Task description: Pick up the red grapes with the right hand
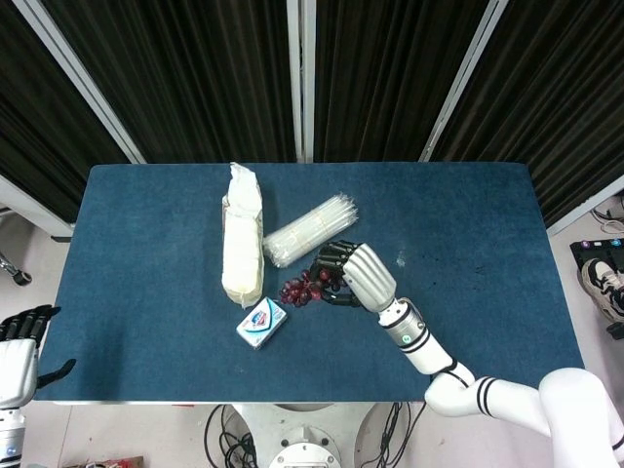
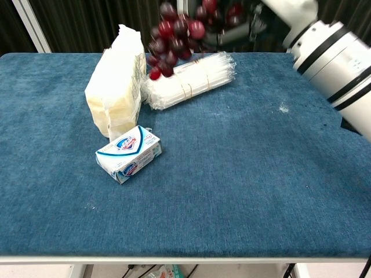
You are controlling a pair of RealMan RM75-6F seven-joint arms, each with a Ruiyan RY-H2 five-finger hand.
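Observation:
The bunch of red grapes (image 1: 300, 289) hangs in the air well above the blue table (image 1: 468, 244), gripped by my right hand (image 1: 353, 275). In the chest view the grapes (image 2: 174, 40) dangle at the top edge, above the straw bundle, and my right hand (image 2: 249, 17) is cut off by the frame's top. Dark fingers (image 1: 330, 261) curl around the bunch's upper end. My left hand (image 1: 21, 327) hangs off the table at the lower left edge of the head view, with nothing in it and its fingers apart.
A tall white bag (image 2: 119, 78) stands at the left of the table. A clear bundle of straws (image 2: 191, 81) lies beside it. A blue-and-white soap box (image 2: 128, 153) sits nearer the front edge.

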